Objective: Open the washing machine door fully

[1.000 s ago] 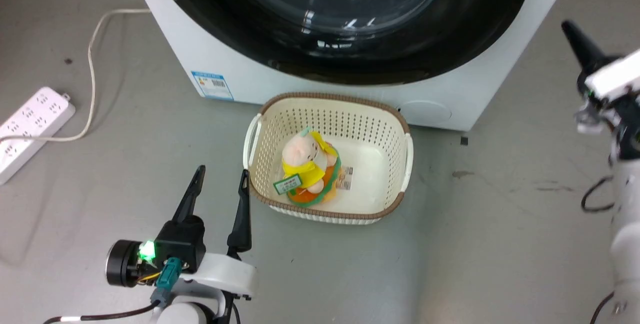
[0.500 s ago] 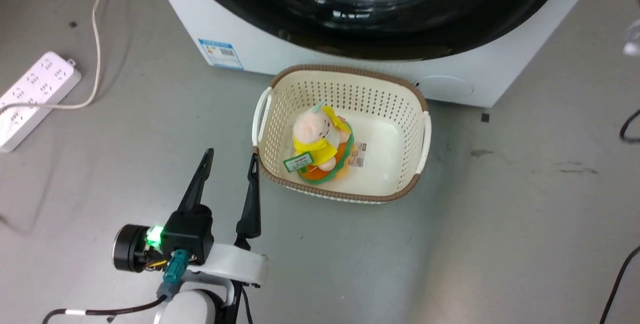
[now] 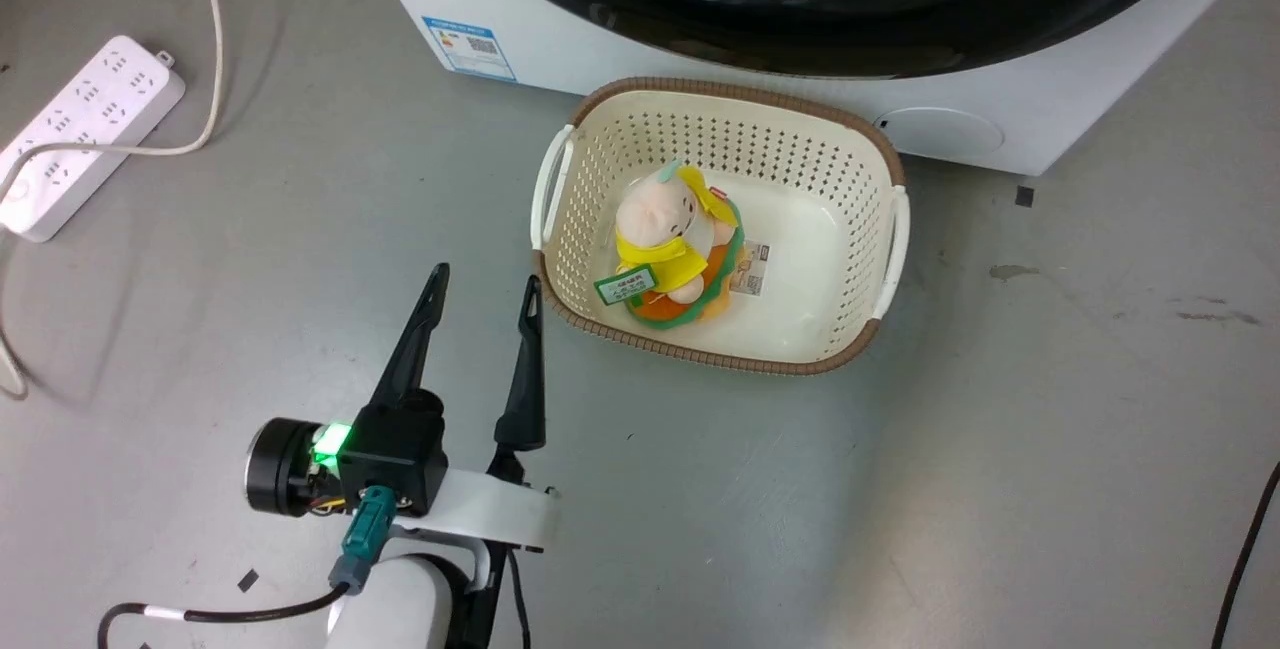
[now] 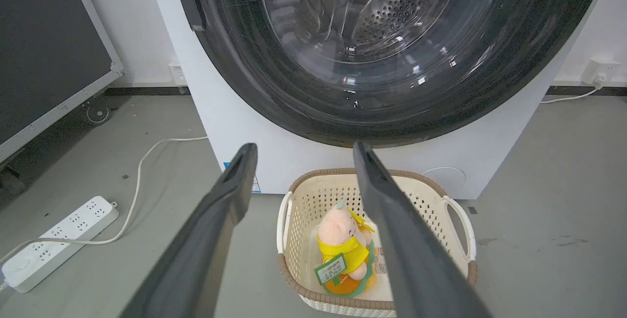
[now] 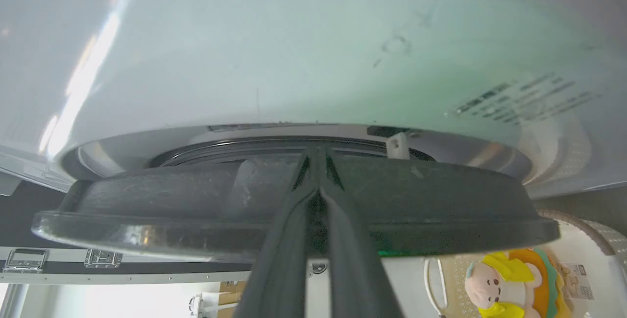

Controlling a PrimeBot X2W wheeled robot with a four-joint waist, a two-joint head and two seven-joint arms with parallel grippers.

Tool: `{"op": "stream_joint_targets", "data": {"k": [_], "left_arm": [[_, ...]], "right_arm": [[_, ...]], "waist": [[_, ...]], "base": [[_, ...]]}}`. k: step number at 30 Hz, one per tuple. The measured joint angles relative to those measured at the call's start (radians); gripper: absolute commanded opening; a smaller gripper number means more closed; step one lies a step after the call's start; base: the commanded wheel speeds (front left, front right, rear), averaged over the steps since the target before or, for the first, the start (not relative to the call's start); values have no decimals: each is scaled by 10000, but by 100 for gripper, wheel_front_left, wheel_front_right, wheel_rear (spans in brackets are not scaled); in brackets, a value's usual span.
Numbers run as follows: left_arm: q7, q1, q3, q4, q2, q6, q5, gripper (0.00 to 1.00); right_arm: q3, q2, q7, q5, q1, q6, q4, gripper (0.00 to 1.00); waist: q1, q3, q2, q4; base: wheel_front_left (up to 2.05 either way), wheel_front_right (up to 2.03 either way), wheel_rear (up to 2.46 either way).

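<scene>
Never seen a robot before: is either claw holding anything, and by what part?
Nothing is gripped. The left gripper hangs open and empty; the right gripper is shut, fingertips poked behind the rim of the washing machine door.

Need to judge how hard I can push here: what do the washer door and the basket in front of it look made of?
Door: the bulging clear centre is probably glass, since the drum shows through it undistorted, though clear plastic cannot be ruled out. The glossy black rim looks like plastic, with sharp highlights. Basket: matte cream moulded plastic with punched holes and a brown woven-look rim.

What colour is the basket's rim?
The basket rim is brown; the head view shows it best.
</scene>
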Motion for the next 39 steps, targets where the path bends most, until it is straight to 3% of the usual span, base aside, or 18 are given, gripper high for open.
{"op": "stream_joint_targets", "data": {"k": [9,15,21,30,39], "left_arm": [[-194,-97,-176,54,0,132,-90,100],[-305,-238,-359,165,0,221,-119,100],[-368,-125,-378,311,-2,217,-125,100],[-370,638,-481,587,0,201,-203,100],[-370,1320,-763,809,-4,84,-199,100]], "right_arm": [[-272,-382,1402,242,-182,2,834,0],[-598,-224,2508,422,-137,0,1641,0],[-832,-119,2855,493,530,2,1797,0],[-838,658,3335,562,2184,-2,1710,0],[-468,1935,4372,692,4172,0,514,0]], "waist": [[0,193,0,227],[0,-31,0,290],[-1,-640,0,238],[-3,-1966,0,144],[-4,-3227,0,110]], "base": [[0,0,0],[0,0,0],[0,0,0],[0,0,0],[0,0,0]]}}
